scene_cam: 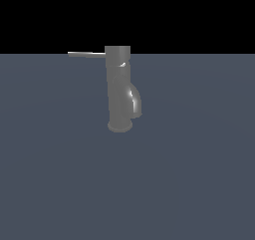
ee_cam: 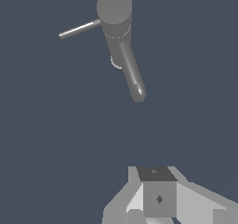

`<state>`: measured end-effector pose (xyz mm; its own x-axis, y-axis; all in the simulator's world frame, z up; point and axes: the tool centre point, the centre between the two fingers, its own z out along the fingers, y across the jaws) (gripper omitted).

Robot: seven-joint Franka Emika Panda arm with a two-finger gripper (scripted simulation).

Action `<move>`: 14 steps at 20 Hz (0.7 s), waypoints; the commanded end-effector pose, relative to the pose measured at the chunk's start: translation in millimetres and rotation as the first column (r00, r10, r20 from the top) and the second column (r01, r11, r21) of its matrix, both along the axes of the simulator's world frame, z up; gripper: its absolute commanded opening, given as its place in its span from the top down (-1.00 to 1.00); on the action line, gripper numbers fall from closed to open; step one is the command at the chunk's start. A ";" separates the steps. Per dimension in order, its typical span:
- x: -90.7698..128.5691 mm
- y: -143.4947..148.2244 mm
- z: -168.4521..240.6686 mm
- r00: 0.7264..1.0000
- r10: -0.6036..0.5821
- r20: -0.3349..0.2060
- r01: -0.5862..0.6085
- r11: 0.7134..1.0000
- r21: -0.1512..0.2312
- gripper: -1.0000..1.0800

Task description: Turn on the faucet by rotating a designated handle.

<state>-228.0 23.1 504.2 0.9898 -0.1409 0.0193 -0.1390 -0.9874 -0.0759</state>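
— One fixture listed?
— Yes: faucet (scene_cam: 119, 92), upright on the grey floor (scene_cam: 199, 184), spout toward the exterior view's right. Handle (scene_cam: 86, 54) projects from its top cap toward the exterior view's left.
— Your gripper (ee_cam: 158, 204)?
— Mine shows only partly, in the wrist view, well apart from the faucet, touching nothing. Spread or clenched: I cannot tell.
— Progress?
— None judged done. Approach, contact and rotation all remain.
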 end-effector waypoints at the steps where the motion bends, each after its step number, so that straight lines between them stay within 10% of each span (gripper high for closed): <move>1: 12.7 3.0 -2.2 0.999 -0.040 -0.009 0.040 0.999 0.017 1.00; 14: 98.8 28.1 -31.2 0.943 -0.321 -0.091 0.328 0.942 0.073 1.00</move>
<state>-139.6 47.7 477.7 0.9047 -0.4202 -0.0703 -0.4260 -0.8948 -0.1335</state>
